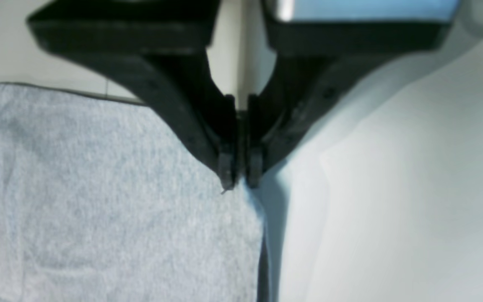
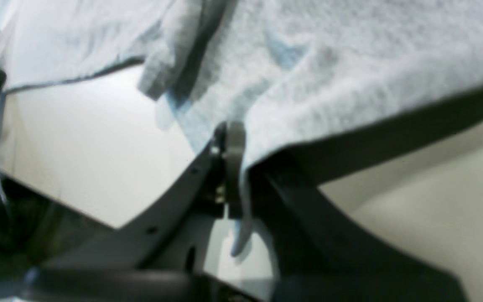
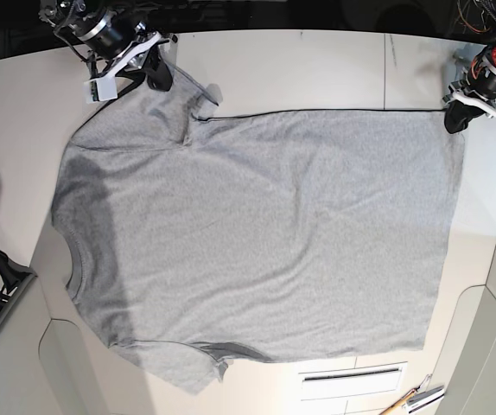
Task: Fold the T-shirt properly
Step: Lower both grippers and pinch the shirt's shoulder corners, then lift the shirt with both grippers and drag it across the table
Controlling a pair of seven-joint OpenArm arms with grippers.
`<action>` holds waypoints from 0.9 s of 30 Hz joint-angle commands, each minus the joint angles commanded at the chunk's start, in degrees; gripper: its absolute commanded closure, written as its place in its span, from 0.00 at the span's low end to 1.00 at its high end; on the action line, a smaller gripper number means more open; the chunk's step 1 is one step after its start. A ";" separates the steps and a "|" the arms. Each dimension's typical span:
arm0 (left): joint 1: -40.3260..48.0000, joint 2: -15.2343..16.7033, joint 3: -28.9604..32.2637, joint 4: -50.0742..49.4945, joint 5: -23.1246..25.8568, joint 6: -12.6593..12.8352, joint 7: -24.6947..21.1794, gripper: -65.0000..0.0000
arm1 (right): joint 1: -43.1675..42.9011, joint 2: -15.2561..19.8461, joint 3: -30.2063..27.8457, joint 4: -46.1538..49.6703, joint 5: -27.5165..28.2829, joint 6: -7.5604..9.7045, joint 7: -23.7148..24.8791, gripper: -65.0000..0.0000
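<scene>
White tabletop (image 3: 317, 69) fills the room's middle, and the T-shirt (image 3: 265, 233) lies spread flat across most of it, plain grey side up, collar toward the base view's left edge and hem toward its right.

Left gripper (image 1: 240, 178): the black fingers (image 1: 224, 167) are pressed almost together, pinching the hem corner of the shirt right at their tips, grey cloth on one side and bare table on the other. It sits at the far right corner in the base view.

Right gripper (image 2: 229, 167): its jaws are closed tight on a fold of the shirt's edge, a strip of fabric hanging down between them. It holds the sleeve at the far left corner.

A few tools (image 3: 412, 399) lie near the table's front edge.
</scene>
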State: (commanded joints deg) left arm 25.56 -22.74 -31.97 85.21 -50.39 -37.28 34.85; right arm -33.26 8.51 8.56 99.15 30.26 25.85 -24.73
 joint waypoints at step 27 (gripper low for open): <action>2.38 0.00 -12.37 2.23 -20.00 -2.72 15.61 1.00 | -10.40 0.35 13.33 12.37 16.63 7.63 -10.01 1.00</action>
State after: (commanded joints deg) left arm 27.94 -22.74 -44.34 87.44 -70.39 -40.00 50.46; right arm -43.66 8.86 21.89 111.53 46.89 33.47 -34.74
